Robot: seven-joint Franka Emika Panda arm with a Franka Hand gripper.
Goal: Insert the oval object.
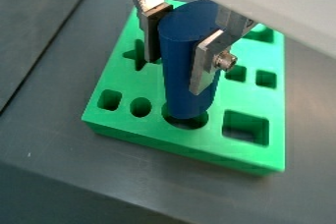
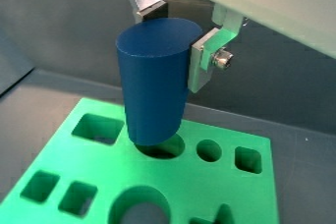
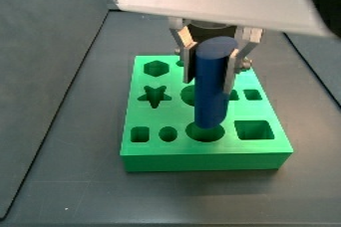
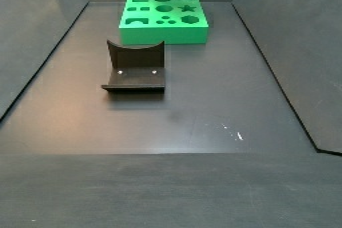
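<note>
Peg [image 2: 155, 81] upright, tip above oval hole of green block [image 2: 79, 174].
Gripper [image 1: 184, 33] clamps peg's upper sides w/ both pads. Looks stiff, smooth, prob. slippery & light; grip curved sides high up, keep vertical.

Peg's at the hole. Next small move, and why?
Probably push straight down a little further. The gripper holds the oval object upright at its top, and the lower end still hovers above a hole of the green block, and the whole peg stands above the surface in both wrist views. Opening the fingers now looks premature.
</note>
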